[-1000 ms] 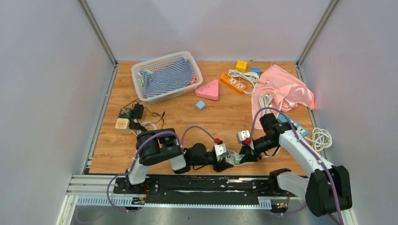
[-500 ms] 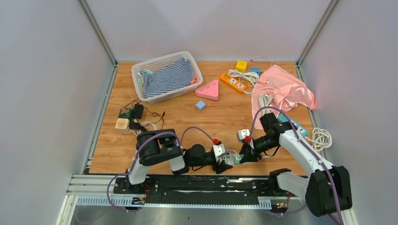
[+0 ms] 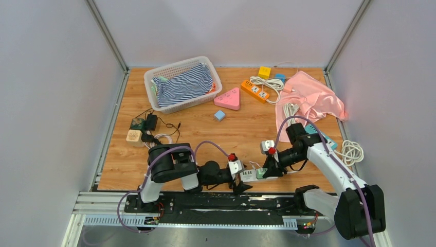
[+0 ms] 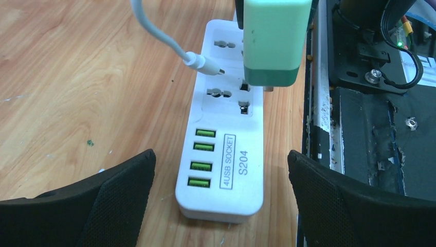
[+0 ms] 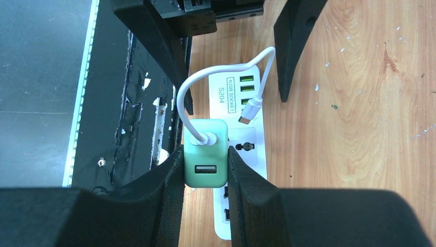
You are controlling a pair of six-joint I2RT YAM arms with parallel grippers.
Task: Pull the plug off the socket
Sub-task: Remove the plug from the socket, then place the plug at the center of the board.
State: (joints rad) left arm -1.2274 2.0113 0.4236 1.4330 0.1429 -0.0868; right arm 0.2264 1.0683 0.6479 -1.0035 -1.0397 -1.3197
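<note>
Nearest, at the table's front edge, the left gripper (image 4: 220, 154) stands wide open, its fingers (image 4: 118, 200) either side of the USB end of the white power strip (image 4: 216, 110) without touching it. Just beyond, the right gripper (image 5: 205, 159) is clamped on the mint-green plug (image 4: 271, 36), held above the strip's sockets with a pin showing beneath. Farther back sit an orange power strip (image 3: 255, 91) and a white basket (image 3: 154, 77).
</note>
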